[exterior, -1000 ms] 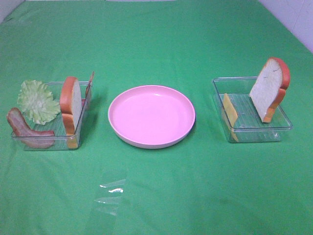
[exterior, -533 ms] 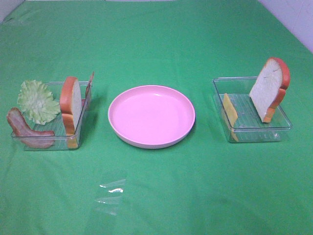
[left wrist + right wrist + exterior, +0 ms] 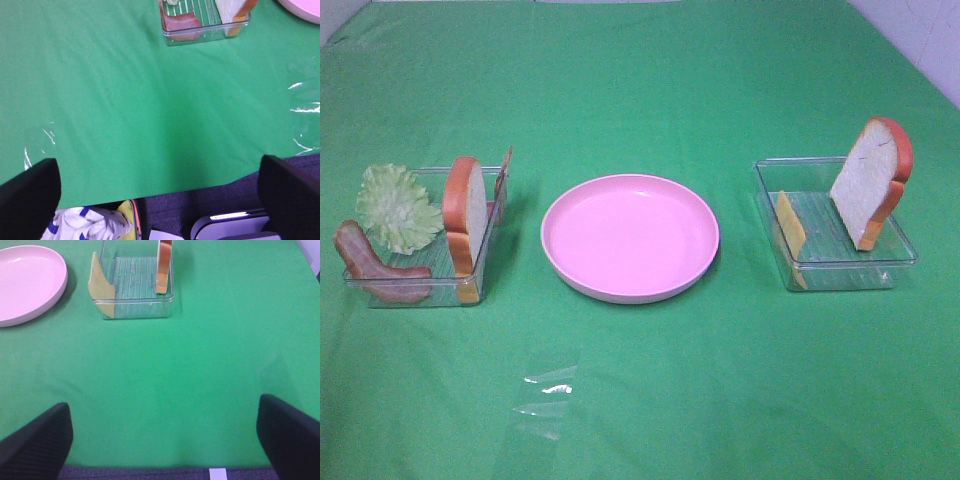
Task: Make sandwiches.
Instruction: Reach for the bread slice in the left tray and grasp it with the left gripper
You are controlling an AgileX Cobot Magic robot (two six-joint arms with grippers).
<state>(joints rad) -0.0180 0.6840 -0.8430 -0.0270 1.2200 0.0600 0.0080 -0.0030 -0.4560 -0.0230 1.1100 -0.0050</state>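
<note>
Left fingers [image 3: 30,195] and right fingers [image 3: 35,445] spread wide over green cloth [image 3: 640,90], pink plate [image 3: 620,292] ahead.

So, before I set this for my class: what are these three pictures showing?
It is a two-armed robot. One camera looks down from high up; the other two ride on the wrists, so the dark shapes at their edges are each hand's fingers. The left hand and right hand are open and hold nothing. On the green cloth an empty pink plate sits between two clear trays. The left tray holds toy lettuce, bacon and a bread slice; the right tray holds cheese and another bread slice. No sandwich is built yet.
</note>
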